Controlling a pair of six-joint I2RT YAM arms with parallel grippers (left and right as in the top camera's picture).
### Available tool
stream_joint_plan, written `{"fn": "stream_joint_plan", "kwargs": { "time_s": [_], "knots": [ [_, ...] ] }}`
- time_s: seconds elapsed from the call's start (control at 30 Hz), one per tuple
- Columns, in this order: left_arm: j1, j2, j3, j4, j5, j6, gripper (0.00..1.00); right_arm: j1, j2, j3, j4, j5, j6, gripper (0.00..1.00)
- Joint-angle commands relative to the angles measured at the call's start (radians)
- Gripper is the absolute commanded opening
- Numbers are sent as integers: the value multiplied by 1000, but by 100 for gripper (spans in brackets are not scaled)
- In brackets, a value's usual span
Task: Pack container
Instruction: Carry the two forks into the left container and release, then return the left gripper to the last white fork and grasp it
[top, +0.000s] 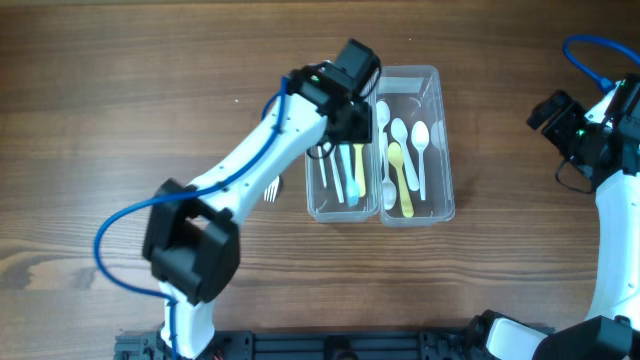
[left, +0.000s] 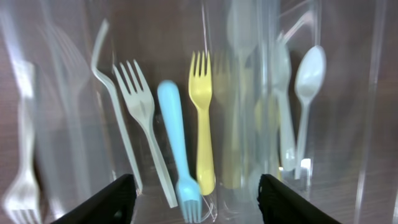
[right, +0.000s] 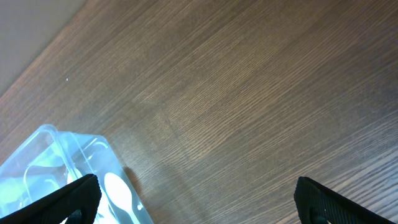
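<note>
Left tool (left: 196, 198) hangs wide and empty over the container (top: 446, 150), which already holds forks (left: 202, 124). 1 fork (top: 270, 188) lies on the tabletop (top: 120, 90) beside it, likely left to pack. Right tool (right: 199, 199) wide, well apart.

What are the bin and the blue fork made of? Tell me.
Bin: clear, glossy hard plastic by the look; the cutlery inside shows through its walls. Blue fork: probably opaque plastic, with a smooth, slightly shiny handle.

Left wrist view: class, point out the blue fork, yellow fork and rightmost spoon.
blue fork (left: 178, 148), left wrist view, handle
yellow fork (left: 203, 124), left wrist view, handle
rightmost spoon (left: 310, 73), left wrist view, bowl
</note>
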Motion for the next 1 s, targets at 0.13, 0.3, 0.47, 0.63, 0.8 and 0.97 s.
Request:
{"fn": "stream_joint_plan", "kwargs": {
  "time_s": [0.13, 0.3, 0.47, 0.63, 0.8, 0.97],
  "knots": [
    [140, -175, 46, -113, -108, 180, 69, 1, 8, 5, 1, 18, 7, 100],
    [227, -143, 4, -139, -153, 334, 70, 1, 8, 4, 1, 18, 7, 100],
    [278, -67, -76, -136, -148, 434, 55, 1, 8, 4, 1, 18, 7, 100],
    [277, 18, -146, -101, -145, 438, 53, 1, 8, 5, 1, 18, 7, 100],
    [276, 80, -181, -82, -145, 441, 51, 1, 8, 4, 1, 18, 7, 100],
    [272, 119, -211, -56, -96, 546, 55, 1, 8, 5, 1, 18, 7, 100]
  ]
}}
